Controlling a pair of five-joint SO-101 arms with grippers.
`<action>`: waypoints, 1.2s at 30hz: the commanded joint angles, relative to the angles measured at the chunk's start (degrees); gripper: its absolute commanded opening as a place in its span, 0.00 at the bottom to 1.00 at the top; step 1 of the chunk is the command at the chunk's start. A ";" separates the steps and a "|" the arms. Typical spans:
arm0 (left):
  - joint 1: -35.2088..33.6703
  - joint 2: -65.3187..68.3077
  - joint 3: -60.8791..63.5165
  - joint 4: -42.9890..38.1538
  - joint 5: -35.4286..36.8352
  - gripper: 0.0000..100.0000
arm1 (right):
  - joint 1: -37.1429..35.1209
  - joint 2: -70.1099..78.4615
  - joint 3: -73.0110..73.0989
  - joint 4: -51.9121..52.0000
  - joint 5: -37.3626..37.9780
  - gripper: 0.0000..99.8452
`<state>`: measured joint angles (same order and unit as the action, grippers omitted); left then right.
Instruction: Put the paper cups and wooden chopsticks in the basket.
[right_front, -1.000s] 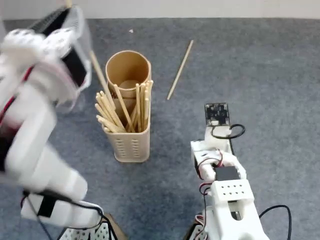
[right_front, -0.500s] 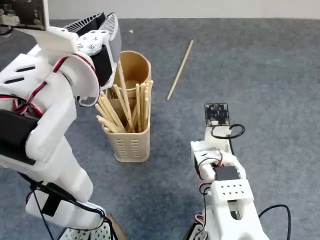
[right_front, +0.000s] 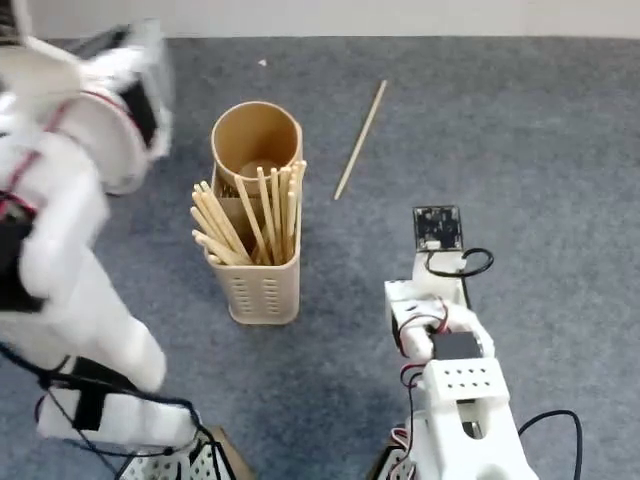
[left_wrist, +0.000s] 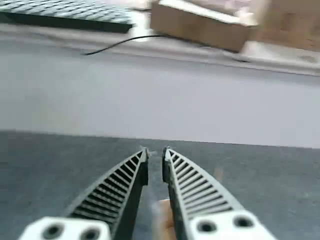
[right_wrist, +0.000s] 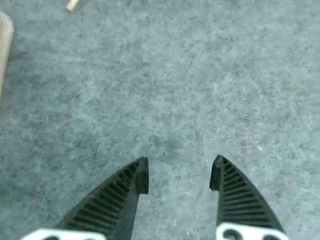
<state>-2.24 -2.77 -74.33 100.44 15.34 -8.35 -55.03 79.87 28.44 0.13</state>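
L arm has swung back off the cream slotted plastic basket (right_front: 262, 290); left tool (left_wrist: 156, 150) narrow, nearly closed. Brown paper cup (right_front: 256, 140) & wooden chopsticks (right_front: 245, 225) sit in basket, to its right. Right tool (right_wrist: 178, 175) wide; loose chopstick (right_front: 360, 140) ahead-left of it.

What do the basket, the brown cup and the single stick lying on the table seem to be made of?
The basket looks like cream moulded plastic, matt, with rows of slots in its wall. The cup seems brown paper: thin rim, dull surface. The stick is probably pale bare wood or bamboo; grain is too small to see.
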 joint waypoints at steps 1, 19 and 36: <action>-17.98 -0.48 7.08 0.79 0.09 0.09 | 1.36 0.66 -11.12 1.45 0.53 0.21; -25.98 0.04 46.11 -3.34 -0.35 0.09 | -8.57 45.14 -64.40 16.04 -12.48 0.21; -26.07 -0.31 68.44 -22.42 -0.35 0.09 | -9.10 70.64 -71.96 9.71 -17.93 0.21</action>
<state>-29.05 -2.42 -6.55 80.40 15.43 -17.14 16.09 10.59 38.90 -17.27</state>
